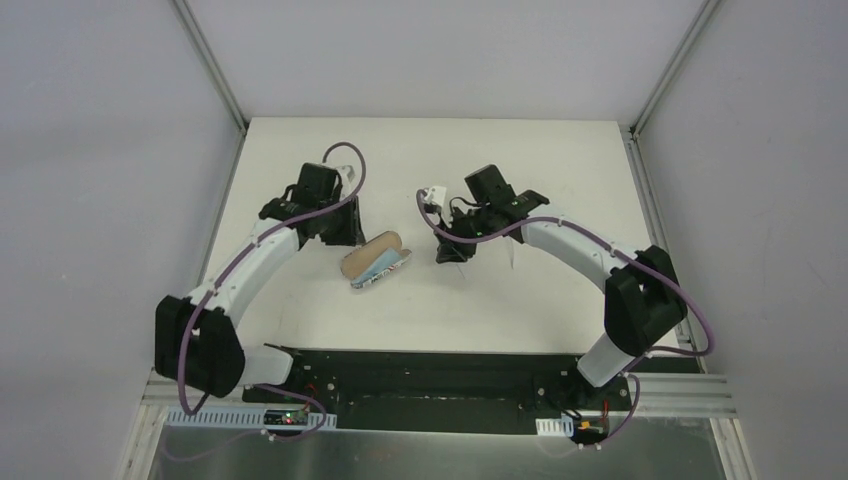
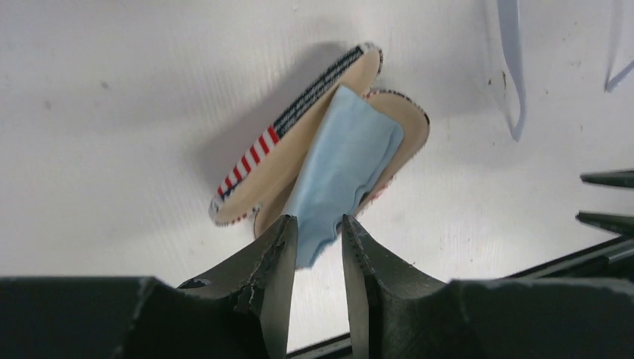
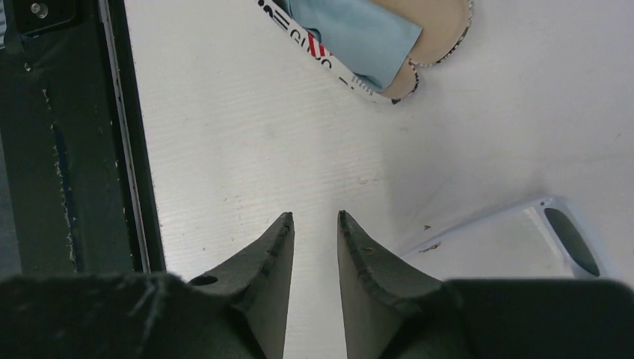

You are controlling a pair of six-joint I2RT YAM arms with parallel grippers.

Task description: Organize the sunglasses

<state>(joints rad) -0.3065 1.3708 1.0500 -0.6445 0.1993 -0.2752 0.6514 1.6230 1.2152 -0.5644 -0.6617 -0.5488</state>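
Both bent elbow-out, angled inward, tipped down over the table (image 1: 560, 160). At the left gripper (image 2: 315, 243): narrowly parted, corner of the blue cloth (image 2: 344, 157) in the gap, over the open case (image 2: 258, 153). At the right gripper (image 3: 314, 239): narrowly parted, empty, just beside the sunglasses (image 3: 572, 241) on the table.

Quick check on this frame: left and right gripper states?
Left gripper: slightly open, gripping nothing; the blue cloth end shows in the gap, unclamped.
Right gripper: slightly open, empty; sunglasses lie beside it.
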